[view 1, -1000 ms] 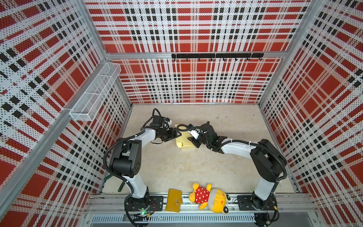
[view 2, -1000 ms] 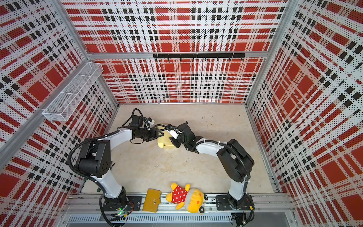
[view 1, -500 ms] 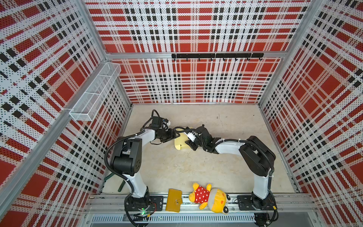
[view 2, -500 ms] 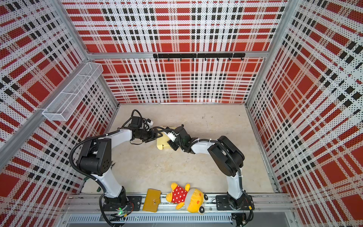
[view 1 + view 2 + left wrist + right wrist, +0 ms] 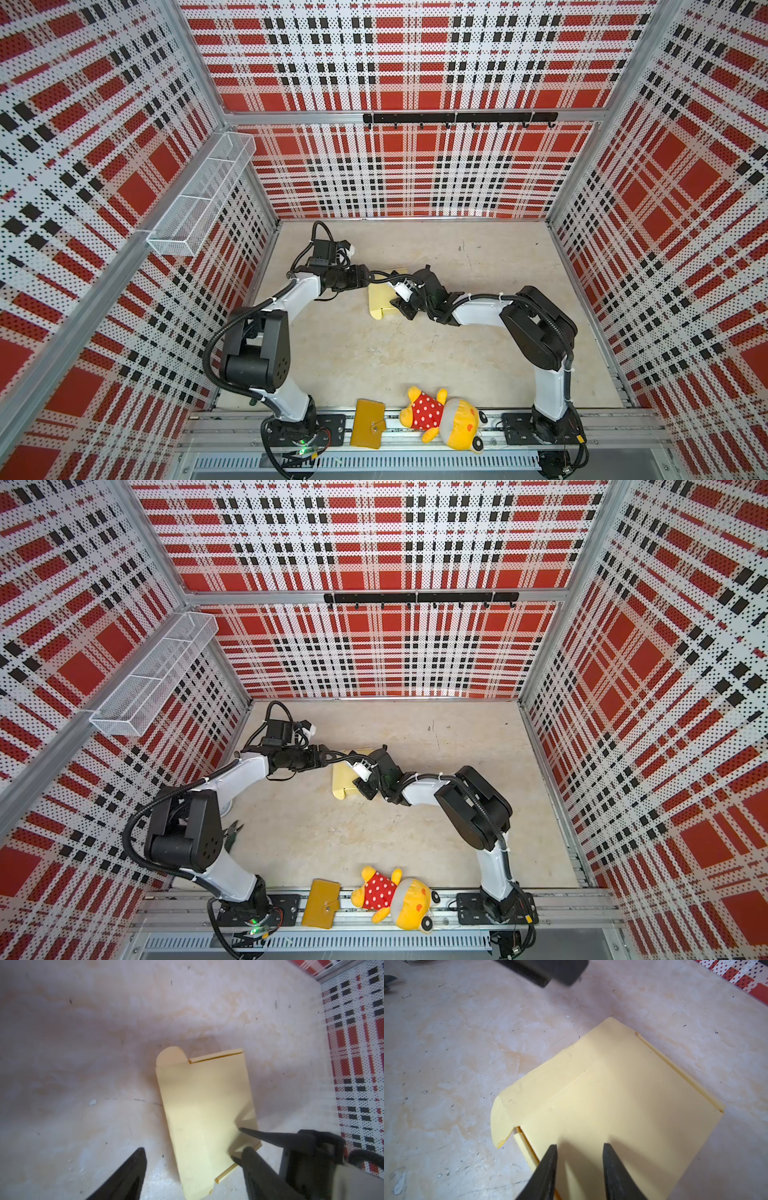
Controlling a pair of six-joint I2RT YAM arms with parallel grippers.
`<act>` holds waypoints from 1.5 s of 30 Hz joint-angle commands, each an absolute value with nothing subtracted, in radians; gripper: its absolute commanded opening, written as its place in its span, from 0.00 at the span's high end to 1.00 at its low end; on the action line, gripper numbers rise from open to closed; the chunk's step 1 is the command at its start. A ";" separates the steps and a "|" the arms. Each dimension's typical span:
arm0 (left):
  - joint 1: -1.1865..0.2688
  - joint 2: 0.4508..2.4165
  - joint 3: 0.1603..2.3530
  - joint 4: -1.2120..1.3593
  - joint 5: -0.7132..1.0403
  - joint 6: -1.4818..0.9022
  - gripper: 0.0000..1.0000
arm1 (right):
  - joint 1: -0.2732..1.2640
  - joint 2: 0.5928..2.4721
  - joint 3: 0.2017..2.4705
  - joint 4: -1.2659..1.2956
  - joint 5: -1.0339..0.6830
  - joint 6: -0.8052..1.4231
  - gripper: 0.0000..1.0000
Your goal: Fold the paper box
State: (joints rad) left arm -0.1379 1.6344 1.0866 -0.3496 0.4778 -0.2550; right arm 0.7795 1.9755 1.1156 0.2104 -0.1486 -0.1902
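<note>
box: paper box (image 5: pixel 380 297) lay flat on the worktop (image 5: pixel 374 357) between both arms, rounded tab (image 5: pixel 498 1124) sticking out
left claw (image 5: pixel 193 1159): sat wide open at its edge, empty
right claw (image 5: pixel 579 1145): partly open over the lid, empty
step: closing it up, i'd guess
next: probably tucking that tab in

The beige, marbled table (image 5: pixel 415 353) bears the pale yellow paper box (image 5: pixel 380 301), flat, left of its middle. Dark pliers (image 5: pixel 233 833) lie near its left edge. A mustard wallet (image 5: pixel 368 424) and plush toy (image 5: pixel 440 417) rest on the front-edge rail (image 5: pixel 490 430).
</note>
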 commanded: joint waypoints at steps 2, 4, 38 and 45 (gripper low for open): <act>-0.161 1.663 1.153 -0.375 0.477 -0.252 0.41 | 0.785 1.966 1.065 0.132 -0.144 -0.227 0.62; -0.165 1.705 1.205 -0.405 0.496 -0.259 0.53 | 0.784 1.964 1.058 0.132 -0.149 -0.225 0.62; -0.228 1.736 1.079 -0.384 0.467 -0.288 0.66 | 0.692 1.749 0.933 0.154 -0.086 -0.244 0.56; -0.232 1.745 1.092 -0.387 0.462 -0.264 0.66 | 0.731 1.740 0.946 0.186 -0.116 -0.208 0.56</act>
